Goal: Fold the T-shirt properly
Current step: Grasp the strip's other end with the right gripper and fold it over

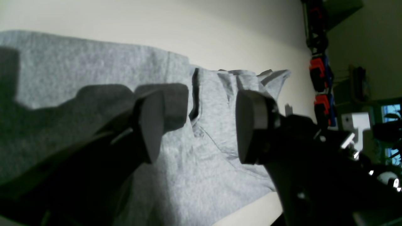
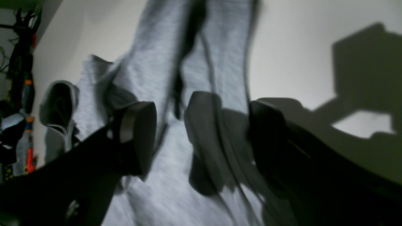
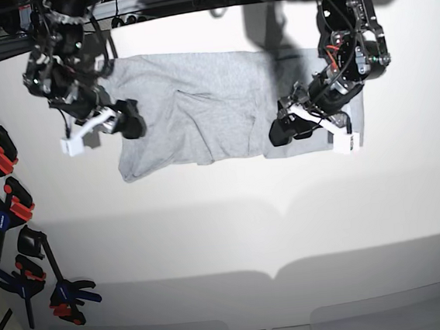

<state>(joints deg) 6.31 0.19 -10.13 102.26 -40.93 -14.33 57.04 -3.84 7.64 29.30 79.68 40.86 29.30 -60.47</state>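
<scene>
The light grey T-shirt (image 3: 198, 97) lies spread across the far part of the white table, plain side up, with creases near its middle and a rumpled lower edge. My left gripper (image 3: 278, 132) hovers over the shirt's right part. In the left wrist view it (image 1: 198, 125) is open, with grey cloth (image 1: 78, 69) and a folded sleeve between its jaws. My right gripper (image 3: 131, 120) is at the shirt's left edge. In the right wrist view it (image 2: 201, 135) is open over wrinkled cloth (image 2: 150, 62). Neither holds anything.
Several black clamps with orange and blue handles (image 3: 6, 209) lie along the table's left edge, and more lie lower down (image 3: 61, 293). They also show in the left wrist view (image 1: 318, 81). White table surface (image 3: 234, 234) stretches in front of the shirt.
</scene>
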